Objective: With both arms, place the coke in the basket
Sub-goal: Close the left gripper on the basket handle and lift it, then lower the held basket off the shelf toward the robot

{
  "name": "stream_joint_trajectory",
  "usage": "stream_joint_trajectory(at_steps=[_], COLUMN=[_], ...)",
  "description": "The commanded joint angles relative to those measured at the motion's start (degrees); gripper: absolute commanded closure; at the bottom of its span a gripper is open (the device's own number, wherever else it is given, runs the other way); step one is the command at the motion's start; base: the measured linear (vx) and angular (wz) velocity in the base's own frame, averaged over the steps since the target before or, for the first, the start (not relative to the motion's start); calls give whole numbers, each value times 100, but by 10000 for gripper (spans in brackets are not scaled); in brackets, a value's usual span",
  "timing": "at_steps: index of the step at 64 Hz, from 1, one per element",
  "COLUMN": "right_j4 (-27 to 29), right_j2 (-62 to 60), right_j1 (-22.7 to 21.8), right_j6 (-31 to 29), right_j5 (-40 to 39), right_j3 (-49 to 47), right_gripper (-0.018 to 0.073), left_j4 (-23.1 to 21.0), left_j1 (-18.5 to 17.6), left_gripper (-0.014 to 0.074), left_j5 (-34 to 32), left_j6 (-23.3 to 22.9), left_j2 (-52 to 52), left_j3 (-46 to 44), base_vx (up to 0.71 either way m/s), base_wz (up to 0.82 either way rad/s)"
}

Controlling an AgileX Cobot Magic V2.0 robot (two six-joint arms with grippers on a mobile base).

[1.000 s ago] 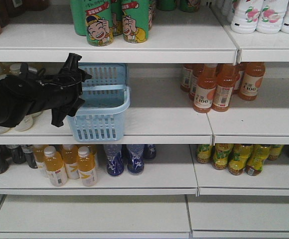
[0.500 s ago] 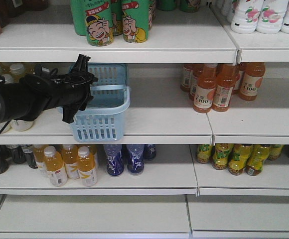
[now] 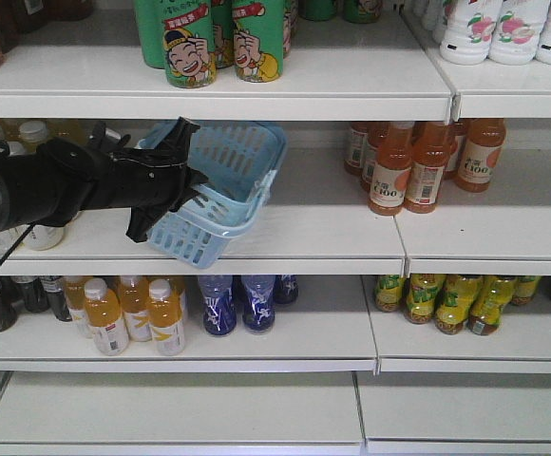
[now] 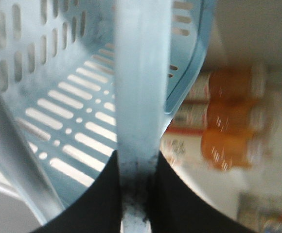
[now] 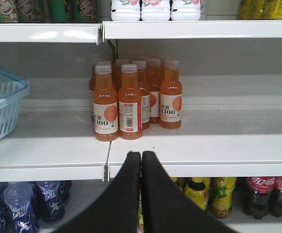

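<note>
Left claw (image 3: 182,179) is clamped on the basket (image 3: 242,157) handle (image 4: 141,73), so the basket hangs tilted just ahead of it, half off the shelf (image 3: 332,237). Right claw (image 5: 141,160) is pinched together, empty, with orange bottles (image 5: 131,102) straight ahead. Coke in sight on the lower shelf, at right.

1. Orange plastic drink bottles with white labels (image 5: 170,97), middle shelf: label reads "C100".
2. Dark plastic bottles with red labels (image 5: 260,194), lower shelf: white script, not legible.
3. Green cartoon-face cans (image 3: 190,47), top shelf: red banner characters, unreadable.
</note>
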Motion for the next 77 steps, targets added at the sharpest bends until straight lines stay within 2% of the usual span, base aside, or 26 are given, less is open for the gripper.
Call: stream_joint_trajectory(at_steps=[1,14,25,36,43,48,54,60,67,77], right_j4=[-16,-16,-16,-16,-16,-16,-16,-16,-16,-20], right_j2=[-75,-75,-75,-75,-75,-75,-75,-75,-75,-75], right_j1=[-26,-26,-26,-26,-26,-26,-26,-26,-26,38], right_j6=[-57,-57,-57,-57,-57,-57,-57,-57,-57,-57], right_j5=[-404,-404,-404,-404,-404,-404,-404,-404,-404,-404], right_j3=[44,44,44,44,44,44,44,44,44,44], right_gripper=[569,569,569,569,569,569,569,569,569,569], left_j4=[12,11,6,-165,-714,-1280,-2199,-3057,-3904,-3914], left_j1=[-43,-43,-43,-43,-43,-43,-43,-43,-43,-43], left_gripper=[604,604,604,604,604,604,604,604,604,603], left_j5=[601,1477,1692,2299,2584,2708,2951,3318,3721,3749], left_j6=[558,824,1118,1718,2357,3183,4290,5115,5740,5853], left_j2=[-422,-843,-1539,-2321,-2848,-3299,-3791,-4190,-4490,-4709], left_j3=[-139,12,810,1721,2410,2912,3542,4191,4891,5414], base_vx=[0,0,0,0,0,0,0,0,0,0], base_wz=[0,0,0,0,0,0,0,0,0,0])
